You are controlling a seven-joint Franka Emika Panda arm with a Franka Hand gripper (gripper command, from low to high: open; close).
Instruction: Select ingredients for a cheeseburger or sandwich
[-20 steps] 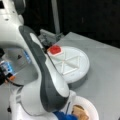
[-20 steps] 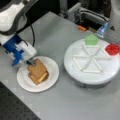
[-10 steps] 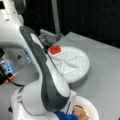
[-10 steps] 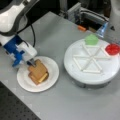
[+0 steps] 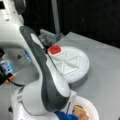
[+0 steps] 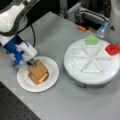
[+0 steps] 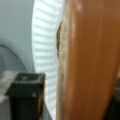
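On a grey table point(image 6: 75, 105), a sandwich point(image 6: 38, 71) is seen stacked on a paper plate point(image 6: 51, 80). The gripper point(image 6: 30, 63) is held at its edge; its opening cannot be told.

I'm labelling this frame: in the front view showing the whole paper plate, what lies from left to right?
Gripper → sandwich on the paper plate → divided white tray → green piece → red disc.

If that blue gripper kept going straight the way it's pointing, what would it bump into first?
Most likely the sandwich: in a front view the gripper points down at its top toast, at the edge nearest the arm, over the paper plate. They already touch.
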